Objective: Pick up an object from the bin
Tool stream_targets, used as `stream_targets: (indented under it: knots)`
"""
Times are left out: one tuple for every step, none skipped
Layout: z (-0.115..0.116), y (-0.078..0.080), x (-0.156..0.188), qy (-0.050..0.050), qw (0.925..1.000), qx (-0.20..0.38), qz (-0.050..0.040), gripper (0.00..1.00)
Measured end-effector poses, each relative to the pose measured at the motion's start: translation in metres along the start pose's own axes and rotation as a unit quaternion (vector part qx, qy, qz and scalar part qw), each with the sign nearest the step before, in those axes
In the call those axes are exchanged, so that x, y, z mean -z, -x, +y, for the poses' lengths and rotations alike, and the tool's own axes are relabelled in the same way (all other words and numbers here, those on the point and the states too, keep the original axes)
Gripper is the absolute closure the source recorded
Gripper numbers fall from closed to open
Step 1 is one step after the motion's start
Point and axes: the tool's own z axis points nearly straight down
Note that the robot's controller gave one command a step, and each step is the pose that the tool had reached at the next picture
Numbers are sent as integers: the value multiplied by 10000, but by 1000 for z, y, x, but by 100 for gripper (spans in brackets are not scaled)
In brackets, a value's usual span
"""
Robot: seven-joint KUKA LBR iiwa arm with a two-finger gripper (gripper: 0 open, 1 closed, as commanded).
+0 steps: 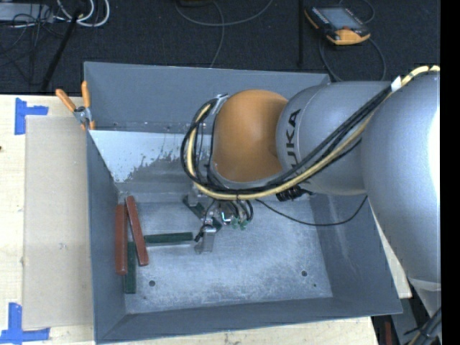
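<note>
1. Grey metal bin (237, 293). Arm (338, 135) comes in from 3 o'clock, and its orange domed wrist cover (244, 135) sits over the bin's middle. The jaws hang below the cover, low over the floor.
2. Jaw state: cannot tell, the wrist and cables block the view.
3. Nearest thing is a slim dark green flat bar (169, 239) lying flat on the bin floor. Its 3 o'clock end is right at the jaws; touching or just beside, unclear. The rest runs off toward 9 o'clock, long axis 3–9.
4. Two reddish-brown flat sticks (136, 230) lie by the 9 o'clock wall, roughly 12–6. A second dark green bar (129, 277) pokes out at their 6 o'clock end.
5. Judgement: the horizontal green bar is the likely pick. The grip should close along 12–6, across its narrow width. An end hold may let the bar droop or swing.
</note>
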Motion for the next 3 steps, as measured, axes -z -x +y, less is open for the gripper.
stream_targets:
  knots:
    - [-13, 38, -21, -1, 9966, 819, -44, 0]
    - [62, -12, -61, 14, 9933, 1155, -7, 0]
    - [57, -8, -58, 4, 9939, 1103, -41, 100]
